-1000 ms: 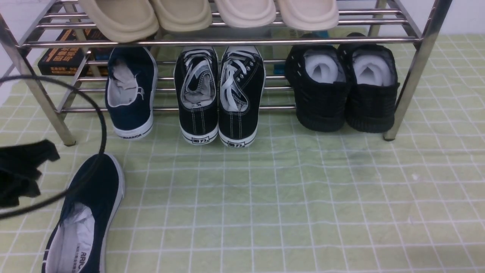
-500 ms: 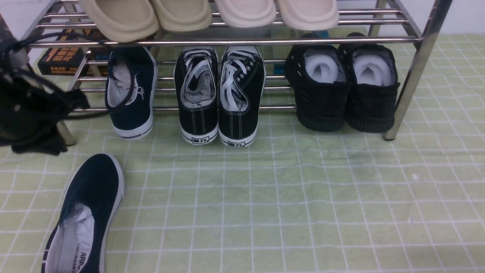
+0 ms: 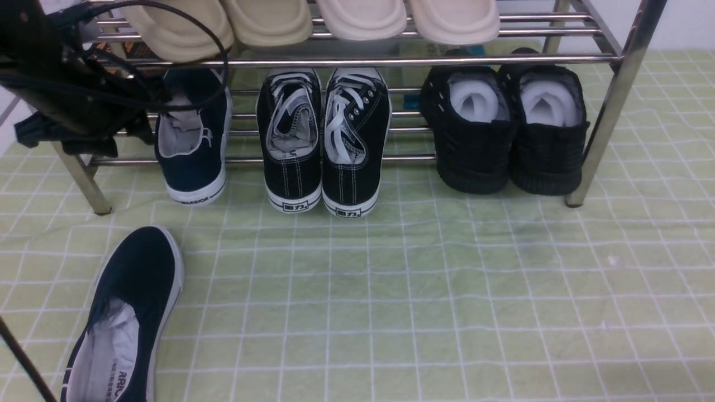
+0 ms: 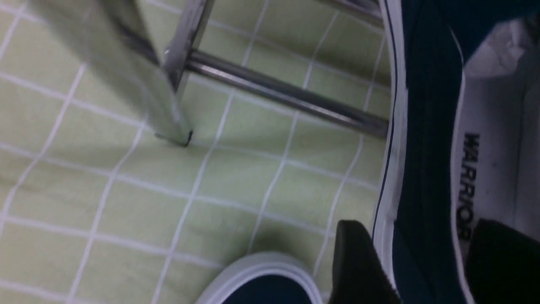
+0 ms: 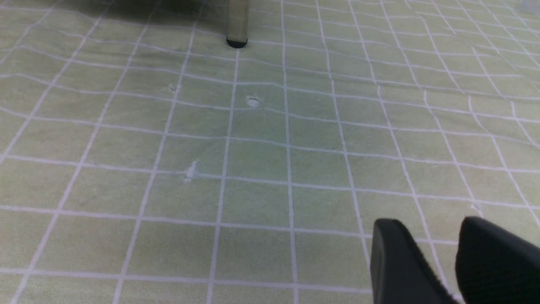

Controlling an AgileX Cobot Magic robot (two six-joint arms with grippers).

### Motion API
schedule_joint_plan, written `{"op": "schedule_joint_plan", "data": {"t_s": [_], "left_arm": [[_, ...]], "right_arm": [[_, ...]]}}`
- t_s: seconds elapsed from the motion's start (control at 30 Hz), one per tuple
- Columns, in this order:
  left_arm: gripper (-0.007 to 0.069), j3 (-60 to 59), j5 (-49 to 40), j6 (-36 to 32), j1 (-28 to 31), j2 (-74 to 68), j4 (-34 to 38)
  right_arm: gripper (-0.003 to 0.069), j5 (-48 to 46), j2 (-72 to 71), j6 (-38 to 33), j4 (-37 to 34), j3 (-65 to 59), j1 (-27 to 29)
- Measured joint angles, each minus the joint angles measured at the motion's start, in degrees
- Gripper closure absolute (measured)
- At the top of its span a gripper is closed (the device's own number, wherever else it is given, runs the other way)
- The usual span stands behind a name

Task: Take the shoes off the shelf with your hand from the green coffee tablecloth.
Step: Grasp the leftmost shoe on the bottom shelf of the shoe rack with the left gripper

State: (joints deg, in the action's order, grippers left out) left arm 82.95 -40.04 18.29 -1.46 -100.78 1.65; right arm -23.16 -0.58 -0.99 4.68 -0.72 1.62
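My open black left gripper point(image 4: 411, 264) straddles a navy-blue canvas slip-on's point(image 4: 434, 169) side (its partner point(image 3: 137, 268) lies below).

Can't really pin down the kind of place tbh. There's a chrome shoe rack point(image 3: 604, 129) with slip-ons, sneakers and clogs on it, a green gridded cloth point(image 3: 424, 290) underneath, and a robot arm point(image 3: 72, 84) reaching in. Could be a home or a lab.

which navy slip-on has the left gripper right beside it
The navy slip-on still on the rack, beside the black lace-ups; its mate lies on the tablecloth, farther from the gripper.
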Motion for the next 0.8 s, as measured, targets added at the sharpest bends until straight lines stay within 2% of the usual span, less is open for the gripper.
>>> {"op": "schedule_joint_plan", "data": {"t_s": [0.2, 0.67, 0.77, 0.8], "left_arm": [[0.0238, 0.21, 4.82, -0.11, 0.0, -2.69, 3.49], [0.0246, 0.31, 12.01, -0.11, 0.0, -7.89, 3.9], [0.0348, 0.43, 13.6, -0.11, 0.0, -8.05, 4.12], [0.0358, 0.43, 13.6, -0.11, 0.0, -8.11, 4.12]], "right_arm": [[0.0421, 0.0, 0.0, 0.0, 0.0, 0.0, 0.0], [0.0421, 0.0, 0.0, 0.0, 0.0, 0.0, 0.0], [0.0421, 0.0, 0.0, 0.0, 0.0, 0.0, 0.0], [0.0421, 0.0, 0.0, 0.0, 0.0, 0.0, 0.0]]}}
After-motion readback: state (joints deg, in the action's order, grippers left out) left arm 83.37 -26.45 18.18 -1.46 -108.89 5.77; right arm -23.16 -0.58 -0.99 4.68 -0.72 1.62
